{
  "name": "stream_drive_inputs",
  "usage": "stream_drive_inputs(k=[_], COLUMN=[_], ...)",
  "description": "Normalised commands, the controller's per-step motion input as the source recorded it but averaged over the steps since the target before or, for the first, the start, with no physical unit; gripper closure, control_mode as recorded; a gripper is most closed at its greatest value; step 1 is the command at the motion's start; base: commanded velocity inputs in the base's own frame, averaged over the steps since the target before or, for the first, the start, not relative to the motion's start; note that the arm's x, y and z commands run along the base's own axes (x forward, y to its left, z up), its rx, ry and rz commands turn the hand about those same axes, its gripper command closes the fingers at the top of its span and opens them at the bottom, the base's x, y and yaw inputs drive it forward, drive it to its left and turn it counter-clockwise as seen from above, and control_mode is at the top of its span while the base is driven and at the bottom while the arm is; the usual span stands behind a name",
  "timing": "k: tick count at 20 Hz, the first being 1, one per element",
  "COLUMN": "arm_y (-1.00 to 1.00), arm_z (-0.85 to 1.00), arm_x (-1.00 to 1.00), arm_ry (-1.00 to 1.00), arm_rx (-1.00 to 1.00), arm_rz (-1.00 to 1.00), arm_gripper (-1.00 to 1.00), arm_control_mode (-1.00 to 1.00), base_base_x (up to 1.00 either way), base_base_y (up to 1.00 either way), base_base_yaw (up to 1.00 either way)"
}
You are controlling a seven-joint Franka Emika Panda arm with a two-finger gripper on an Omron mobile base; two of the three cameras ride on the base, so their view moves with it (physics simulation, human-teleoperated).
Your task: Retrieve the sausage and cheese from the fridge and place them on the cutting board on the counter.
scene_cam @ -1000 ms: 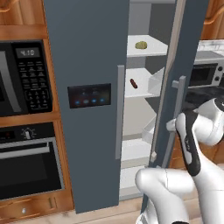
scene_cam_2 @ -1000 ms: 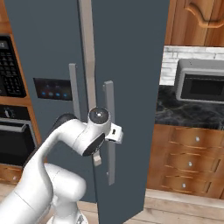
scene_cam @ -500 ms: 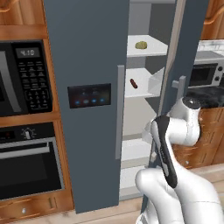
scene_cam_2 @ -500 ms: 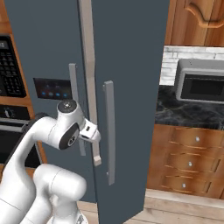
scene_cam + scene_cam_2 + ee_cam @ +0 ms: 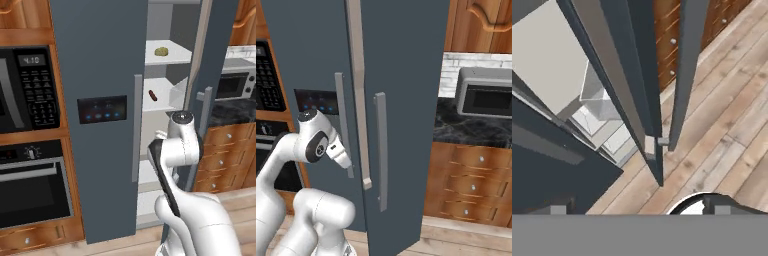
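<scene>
The fridge [image 5: 100, 60] stands with its left door shut and its right door [image 5: 406, 100] swung partly open. On an upper white shelf lies the yellowish cheese [image 5: 161, 51]. One shelf below it is the dark red sausage [image 5: 152, 95]. My arm is raised in front of the gap, and my gripper [image 5: 345, 161] hangs beside the left door's handle [image 5: 342, 120], apart from the open door's handle [image 5: 381, 150]. In the hand view the gripper [image 5: 640, 210] is open and empty, looking down the open door's edge [image 5: 632, 75]. The black marble counter [image 5: 227, 107] lies right of the fridge. The cutting board is out of view.
A grey microwave [image 5: 486, 95] sits on the counter to the right, above brown drawers [image 5: 471, 175]. Left of the fridge are a black built-in microwave [image 5: 30, 90] and an oven [image 5: 30, 185]. Wooden floor [image 5: 722, 125] spreads below the open door.
My hand has come off the right door's handle and swung left toward the fridge's middle. The fingers spread a little wider. The door stays open.
</scene>
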Motion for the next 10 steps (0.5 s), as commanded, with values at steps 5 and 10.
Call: stream_drive_inputs(k=[5,10], arm_y=[0.12,0.04], arm_z=[0.0,0.04], arm_x=[0.05,0.31], arm_ry=[-0.01,-0.08], arm_rx=[0.26,0.36], arm_rz=[-0.74,-0.49], arm_gripper=[-1.0,-1.0], arm_control_mode=[-1.0,-1.0], base_base_x=[0.0,0.0], base_base_y=[0.0,0.0], base_base_yaw=[0.0,0.0])
